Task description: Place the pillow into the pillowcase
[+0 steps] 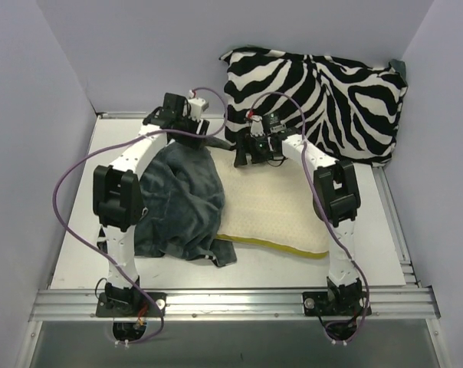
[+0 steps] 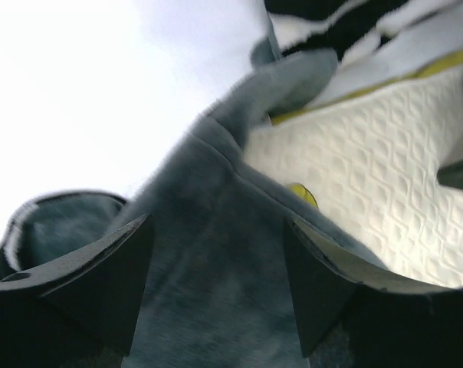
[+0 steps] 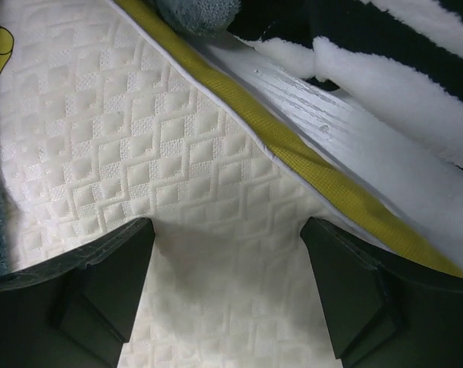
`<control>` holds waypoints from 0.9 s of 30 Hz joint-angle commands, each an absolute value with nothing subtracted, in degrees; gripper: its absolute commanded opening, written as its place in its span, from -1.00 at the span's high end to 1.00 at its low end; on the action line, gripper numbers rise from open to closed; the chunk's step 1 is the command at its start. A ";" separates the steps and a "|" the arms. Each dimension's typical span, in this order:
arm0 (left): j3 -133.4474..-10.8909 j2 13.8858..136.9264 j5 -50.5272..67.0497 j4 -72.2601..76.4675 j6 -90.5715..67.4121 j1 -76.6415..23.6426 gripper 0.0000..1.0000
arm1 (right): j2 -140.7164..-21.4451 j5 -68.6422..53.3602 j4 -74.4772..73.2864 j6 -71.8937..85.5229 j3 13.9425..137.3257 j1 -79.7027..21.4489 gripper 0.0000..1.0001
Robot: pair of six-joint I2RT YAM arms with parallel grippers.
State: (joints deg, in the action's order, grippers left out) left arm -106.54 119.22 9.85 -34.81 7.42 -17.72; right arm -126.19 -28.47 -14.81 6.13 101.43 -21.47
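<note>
Item 1: white tabletop (image 1: 78, 245), which I viewed from above.

Item 2: plump zebra cushion (image 1: 323, 100), at 1 o'clock on the tabletop, against the back wall.

Item 3: the pillow (image 1: 270, 211), cream and quilted with an olive-yellow piped edge. It lay flat at centre, reaching toward 4 o'clock, and most of it was uncovered.

Item 4: the pillowcase (image 1: 178, 199), grey-teal plush side up. It was bunched at 9 o'clock of the pillow and lapped over that edge.

Item 5: left gripper (image 2: 216, 230), at 11 o'clock of the pillow. Its jaws were spread apart over the pillowcase plush, gripping nothing that I could see.

Item 6: right gripper (image 3: 225, 230), at the pillow's 12 o'clock edge. Its jaws were spread apart above the quilting.

Item 7: small yellow emblem (image 2: 304, 193) on the pillow, just beside the plush.
</note>
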 commanded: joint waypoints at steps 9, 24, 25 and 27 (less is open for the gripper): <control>-118.21 123.92 23.99 -31.99 12.91 -13.45 -0.63 | -130.25 -33.04 -17.04 -4.91 103.88 -23.47 -0.19; -128.31 136.76 41.11 -34.99 6.87 -14.50 0.64 | -118.22 -42.98 -12.40 -8.78 90.54 -27.06 1.00; -129.45 136.93 44.87 -34.02 4.94 -15.02 0.83 | -116.30 -42.89 -10.65 -8.96 87.92 -27.59 1.00; -129.99 137.11 47.54 -29.48 -3.65 -17.30 0.95 | -114.79 -42.28 -9.32 -9.58 86.14 -28.91 1.00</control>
State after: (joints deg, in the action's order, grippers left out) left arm -124.90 138.47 36.27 -36.34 6.17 -14.11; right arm -119.90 -38.30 -9.47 -8.29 88.97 -25.58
